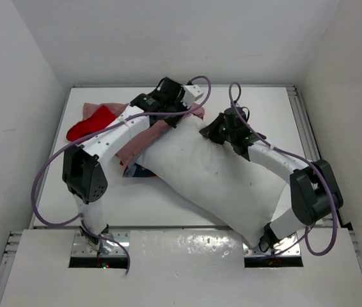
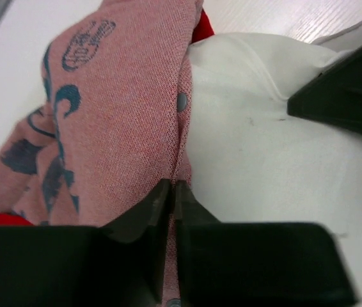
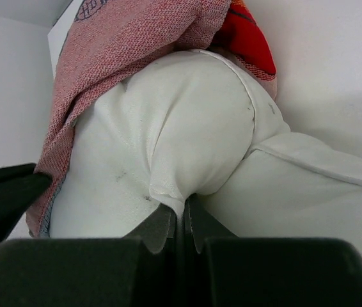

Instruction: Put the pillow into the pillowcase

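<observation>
The white pillow (image 1: 219, 179) lies diagonally across the table, from the middle to the near right. Its far corner is tucked into the mouth of the red-orange pillowcase (image 1: 94, 121), which is bunched at the back left. In the left wrist view my left gripper (image 2: 171, 188) is shut on the pink reverse edge of the pillowcase (image 2: 123, 109), right beside the pillow (image 2: 264, 153). My right gripper (image 3: 185, 204) is shut on a pinched fold of the pillow (image 3: 168, 128), just below the pillowcase (image 3: 123, 45). From above, the left gripper (image 1: 176, 114) and right gripper (image 1: 212, 132) sit close together at that corner.
White walls close in the table (image 1: 142, 204) at the back and on both sides. Purple cables (image 1: 47, 173) loop off both arms. The right arm's black finger (image 2: 347, 83) reaches into the left wrist view at the upper right.
</observation>
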Available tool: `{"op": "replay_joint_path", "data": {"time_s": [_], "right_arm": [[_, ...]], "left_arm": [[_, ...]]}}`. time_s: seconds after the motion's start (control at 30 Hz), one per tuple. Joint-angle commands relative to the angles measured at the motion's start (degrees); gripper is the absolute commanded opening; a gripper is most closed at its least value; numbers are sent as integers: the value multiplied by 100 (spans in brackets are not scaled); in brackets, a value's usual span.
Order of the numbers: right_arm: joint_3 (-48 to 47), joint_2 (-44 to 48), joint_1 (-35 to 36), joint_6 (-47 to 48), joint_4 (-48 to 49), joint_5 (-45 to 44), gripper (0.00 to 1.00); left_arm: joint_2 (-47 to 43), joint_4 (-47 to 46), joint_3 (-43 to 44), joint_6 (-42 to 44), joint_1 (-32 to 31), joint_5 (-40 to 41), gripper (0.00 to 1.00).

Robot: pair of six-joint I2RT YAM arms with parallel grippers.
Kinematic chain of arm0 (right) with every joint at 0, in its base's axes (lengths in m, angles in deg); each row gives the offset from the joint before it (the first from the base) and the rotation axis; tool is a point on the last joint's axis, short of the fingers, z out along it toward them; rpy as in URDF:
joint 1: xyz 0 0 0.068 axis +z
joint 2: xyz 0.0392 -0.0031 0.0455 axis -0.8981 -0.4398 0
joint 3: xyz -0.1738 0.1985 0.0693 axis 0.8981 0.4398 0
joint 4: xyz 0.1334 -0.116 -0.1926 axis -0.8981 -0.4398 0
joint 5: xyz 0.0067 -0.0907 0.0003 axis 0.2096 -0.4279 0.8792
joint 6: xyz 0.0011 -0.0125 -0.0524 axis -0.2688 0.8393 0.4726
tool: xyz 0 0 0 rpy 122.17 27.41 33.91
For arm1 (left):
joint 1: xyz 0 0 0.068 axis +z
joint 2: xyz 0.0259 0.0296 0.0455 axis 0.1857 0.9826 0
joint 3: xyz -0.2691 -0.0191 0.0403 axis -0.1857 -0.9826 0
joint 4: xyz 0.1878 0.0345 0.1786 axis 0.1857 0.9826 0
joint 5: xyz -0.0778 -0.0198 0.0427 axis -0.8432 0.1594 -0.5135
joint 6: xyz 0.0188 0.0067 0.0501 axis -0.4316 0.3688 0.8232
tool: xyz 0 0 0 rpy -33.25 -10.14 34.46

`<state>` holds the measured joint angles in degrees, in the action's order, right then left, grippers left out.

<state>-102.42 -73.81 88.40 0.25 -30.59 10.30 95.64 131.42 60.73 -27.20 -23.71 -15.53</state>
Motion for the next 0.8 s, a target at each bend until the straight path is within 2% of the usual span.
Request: {"op": "replay_joint_path", "data": {"time_s": [0.0, 0.27, 0.4, 0.47, 0.53, 0.6, 0.67, 0.7, 0.73, 0.77], "right_arm": [[-126, -61, 38, 25, 43, 38, 0], [-459, -263, -14, -133, 227, 90, 0], [-855, -299, -129, -370, 429, 38, 0], [-1005, -281, -173, -449, 430, -198, 0], [-1014, -255, -208, -607, 395, -548, 0], [-962, -237, -243, -721, 298, -813, 0], [-900, -307, -296, -713, 70, -973, 0], [-900, -360, -339, -574, 43, -851, 0], [-935, -421, -401, -355, -18, -632, 8], [-1100, -474, -419, 178, -158, -326, 18]], "left_arm": [[148, 60, 129, -182, 22, -288, 0], [9, 623, 1069, 151, -13, -1307, 0], [-466, 517, 718, 564, -346, -1958, 0], [-467, 798, 718, 723, -540, -2247, 0], [-519, 668, 359, 671, -602, -2678, 0], [-528, 553, -63, 688, -610, -2715, 0], [-511, 203, -344, 609, -497, -2400, 0], [-511, 97, -450, 531, -418, -2285, 6], [-450, 26, -503, 443, -234, -2214, 16], [-423, 60, -443, 416, -145, -2126, 40]]}}
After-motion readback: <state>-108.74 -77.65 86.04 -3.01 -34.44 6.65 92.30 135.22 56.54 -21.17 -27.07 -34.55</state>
